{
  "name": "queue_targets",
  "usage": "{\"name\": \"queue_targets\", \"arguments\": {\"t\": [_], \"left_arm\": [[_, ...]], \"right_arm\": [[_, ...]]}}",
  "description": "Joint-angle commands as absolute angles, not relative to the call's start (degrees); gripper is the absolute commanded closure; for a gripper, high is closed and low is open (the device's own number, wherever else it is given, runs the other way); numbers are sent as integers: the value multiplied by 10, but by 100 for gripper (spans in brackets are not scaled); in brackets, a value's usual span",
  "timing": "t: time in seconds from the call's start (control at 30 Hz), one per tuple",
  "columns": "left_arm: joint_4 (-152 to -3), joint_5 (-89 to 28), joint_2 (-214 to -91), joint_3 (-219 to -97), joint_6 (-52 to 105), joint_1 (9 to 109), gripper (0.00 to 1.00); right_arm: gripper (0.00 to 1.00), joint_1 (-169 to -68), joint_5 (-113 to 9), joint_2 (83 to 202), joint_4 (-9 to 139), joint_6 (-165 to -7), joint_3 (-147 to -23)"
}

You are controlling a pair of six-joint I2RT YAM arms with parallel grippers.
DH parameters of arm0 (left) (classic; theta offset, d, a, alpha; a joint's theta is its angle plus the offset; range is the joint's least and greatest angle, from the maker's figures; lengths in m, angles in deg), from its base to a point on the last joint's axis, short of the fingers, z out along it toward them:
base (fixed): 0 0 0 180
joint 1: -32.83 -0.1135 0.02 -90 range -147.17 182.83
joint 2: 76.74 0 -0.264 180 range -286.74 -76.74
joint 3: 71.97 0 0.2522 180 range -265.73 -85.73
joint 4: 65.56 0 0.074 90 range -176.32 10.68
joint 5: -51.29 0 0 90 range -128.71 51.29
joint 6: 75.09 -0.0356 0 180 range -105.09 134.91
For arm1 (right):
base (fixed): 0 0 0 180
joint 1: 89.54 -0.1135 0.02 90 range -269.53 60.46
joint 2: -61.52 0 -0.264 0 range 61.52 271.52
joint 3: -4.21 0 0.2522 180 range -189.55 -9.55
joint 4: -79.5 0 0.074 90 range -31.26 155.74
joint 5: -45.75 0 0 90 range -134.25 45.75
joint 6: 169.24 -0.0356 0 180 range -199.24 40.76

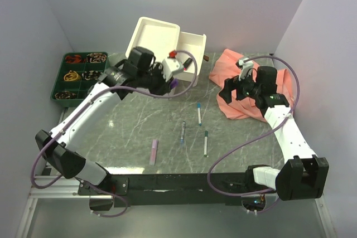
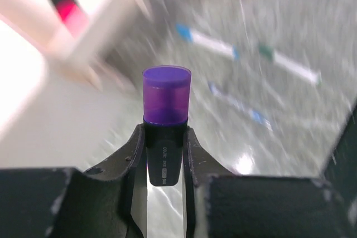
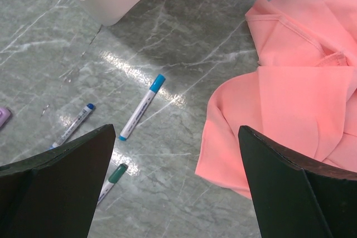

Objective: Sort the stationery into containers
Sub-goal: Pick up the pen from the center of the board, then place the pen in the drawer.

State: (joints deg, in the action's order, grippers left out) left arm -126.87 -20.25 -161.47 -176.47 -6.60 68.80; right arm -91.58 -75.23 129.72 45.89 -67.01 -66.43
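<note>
Purple highlighter (image 2: 166, 97) clamped in left pincer (image 2: 165, 140)

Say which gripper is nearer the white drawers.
Left. The left gripper, shut on a purple highlighter, is beside the drawers; the right gripper hovers farther right, by the pink cloth.

- Purple highlighter (image 2: 166, 96): cap fwd, pinched in left gripper (image 2: 165, 143).
- Pink highlighter (image 1: 154, 152) + 3 thin pens (image 1: 199, 113): lying flat, spread apart.
- Red/black marker (image 1: 172, 54): in cream drawer (image 1: 194, 43).
</note>
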Motion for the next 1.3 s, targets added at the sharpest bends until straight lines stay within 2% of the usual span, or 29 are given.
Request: {"name": "queue_targets", "arguments": {"t": [0.0, 0.2, 0.27, 0.37, 0.43, 0.47, 0.53, 0.57, 0.73, 0.83, 0.87, 0.93, 1.0, 1.13, 1.27], "left_arm": [[-1163, -186, -1666, -1849, -51, 680, 99], [-1132, -205, -1879, -2092, 11, 654, 98], [-1120, -209, -1912, -2149, 31, 646, 98], [-1085, -222, -1947, -2169, 35, 643, 97], [-1072, -234, -1960, -2169, 37, 643, 88], [-1068, -240, -1962, -2166, 41, 643, 76], [-1054, -243, -1958, -2161, 48, 643, 59], [-1046, -239, -1951, -2148, 48, 642, 50], [-967, -206, -1859, -2070, 41, 647, 36], [-998, -188, -1806, -2056, 26, 653, 32], [-1016, -188, -1787, -2029, 26, 652, 27], [-1019, -214, -1705, -1963, 44, 653, 26], [-1043, -227, -1616, -1839, 75, 653, 25], [-1148, -290, -1523, -1644, 145, 658, 25], [-1163, -330, -1470, -1508, 204, 657, 21]], "right_arm": [[0, -912, -757, 1301, 484, -681, -683], [0, -911, -756, 1311, 476, -677, -701], [0, -912, -754, 1312, 478, -678, -704], [0, -912, -755, 1310, 482, -679, -698], [0, -911, -755, 1305, 482, -682, -692], [0, -912, -756, 1303, 483, -682, -690], [0, -911, -756, 1299, 484, -683, -684], [0, -912, -756, 1298, 484, -683, -683], [0, -911, -757, 1297, 484, -685, -674], [0, -911, -759, 1301, 485, -686, -672], [0, -912, -759, 1300, 483, -686, -673], [0, -910, -757, 1301, 484, -683, -671], [0, -910, -758, 1302, 486, -683, -669], [0, -911, -764, 1307, 493, -692, -662], [0, -911, -770, 1317, 502, -705, -661]]}}
